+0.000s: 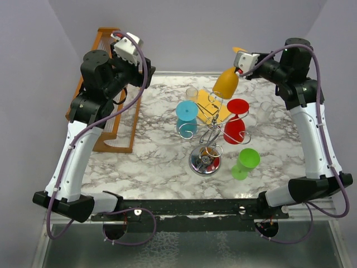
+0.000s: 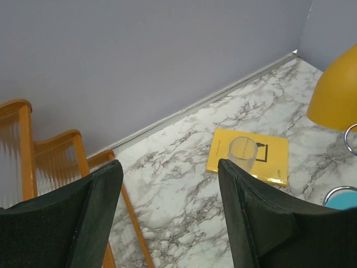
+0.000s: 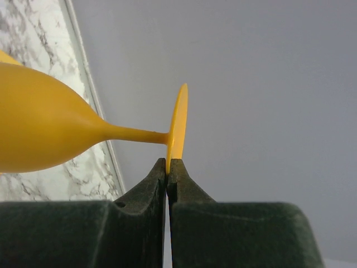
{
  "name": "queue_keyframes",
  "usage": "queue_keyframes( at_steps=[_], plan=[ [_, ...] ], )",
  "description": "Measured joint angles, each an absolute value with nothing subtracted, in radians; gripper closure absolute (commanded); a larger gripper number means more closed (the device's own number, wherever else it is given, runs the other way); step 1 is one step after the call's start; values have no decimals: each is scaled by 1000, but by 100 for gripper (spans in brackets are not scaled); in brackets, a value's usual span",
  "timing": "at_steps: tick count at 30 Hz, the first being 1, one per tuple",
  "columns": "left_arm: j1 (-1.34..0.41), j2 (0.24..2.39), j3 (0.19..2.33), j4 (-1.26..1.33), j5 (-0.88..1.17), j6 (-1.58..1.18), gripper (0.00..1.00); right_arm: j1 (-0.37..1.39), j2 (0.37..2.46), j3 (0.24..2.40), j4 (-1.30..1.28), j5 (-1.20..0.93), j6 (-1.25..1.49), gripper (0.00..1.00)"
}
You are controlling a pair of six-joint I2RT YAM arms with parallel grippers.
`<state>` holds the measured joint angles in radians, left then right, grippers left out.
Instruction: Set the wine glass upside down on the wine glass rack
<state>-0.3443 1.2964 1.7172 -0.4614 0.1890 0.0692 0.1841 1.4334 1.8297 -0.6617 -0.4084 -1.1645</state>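
Observation:
My right gripper (image 3: 168, 163) is shut on the round foot of an orange wine glass (image 3: 44, 131). In the top view the gripper (image 1: 241, 65) holds the orange wine glass (image 1: 225, 82) high, bowl pointing down-left, above the top of the chrome wire wine glass rack (image 1: 207, 139). A red glass (image 1: 235, 127) hangs upside down on the rack's right side. My left gripper (image 2: 170, 184) is open and empty, raised at the back left near the orange wooden rack (image 1: 114, 120). The orange bowl shows at the right edge of the left wrist view (image 2: 334, 95).
A blue glass (image 1: 186, 118) hangs on the left of the rack and a green glass (image 1: 244, 163) lies to its front right. A yellow booklet (image 2: 268, 162) with a clear tumbler (image 2: 244, 153) on it lies behind the rack. A second clear tumbler (image 1: 265, 110) stands at the right.

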Motion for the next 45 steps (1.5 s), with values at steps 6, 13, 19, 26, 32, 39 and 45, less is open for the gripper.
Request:
queue_keyframes(
  at_steps=[6,13,19,26,32,39,45],
  plan=[
    [-322,1276,1711,-463,189,93,28,184,1462,1830,-746,-492,-1378,99],
    [-310,1275,1710,-463,188,109,28,188,1481,1830,-857,-656,-1576,99],
    [-307,1275,1710,-463,187,117,28,199,1495,1830,-934,-774,-1684,99],
    [-300,1275,1710,-463,187,126,28,230,1523,1830,-992,-879,-1764,99],
    [-298,1275,1710,-463,188,126,28,253,1552,1831,-1028,-920,-1820,99],
    [-295,1275,1710,-463,188,127,28,284,1560,1832,-1057,-961,-1858,99],
    [-295,1275,1710,-463,188,129,28,300,1560,1853,-1103,-999,-1881,99]
  ],
)
